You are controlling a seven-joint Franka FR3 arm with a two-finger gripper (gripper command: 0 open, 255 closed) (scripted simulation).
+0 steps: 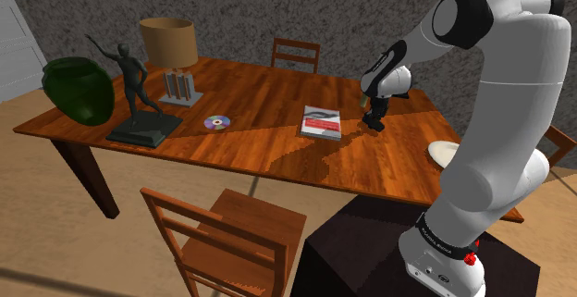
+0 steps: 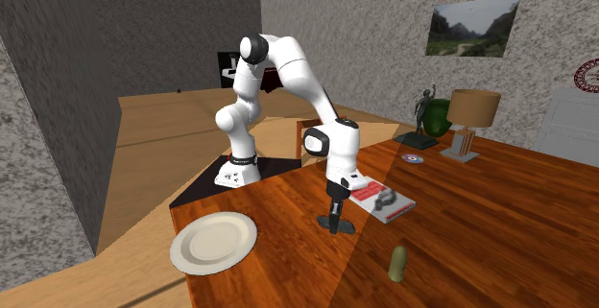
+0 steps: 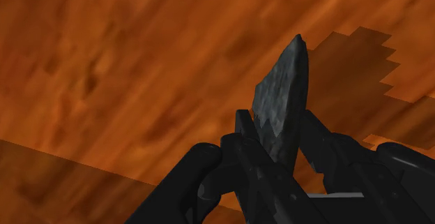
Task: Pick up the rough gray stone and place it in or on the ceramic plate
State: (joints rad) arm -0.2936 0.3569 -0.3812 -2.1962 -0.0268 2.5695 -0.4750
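The claw (image 3: 277,137) is clamped on the rough gray stone (image 3: 284,90), whose pointed end juts out beyond it.

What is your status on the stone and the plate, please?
Gripper shut on gray stone, low over the table. Plate empty, off to one side. Book beside gripper, not between them.

On the table (image 1: 259,92), the statue (image 1: 137,87) and lamp (image 1: 169,50) stand at the shoulder view's left end, with the disc (image 1: 215,121) just right of them and the book (image 1: 321,121) mid-table. The gripper (image 1: 375,122), with the stone (image 3: 282,107) between its fingers, is just right of the book. The plate (image 2: 213,242) lies at the corner nearest the stand.
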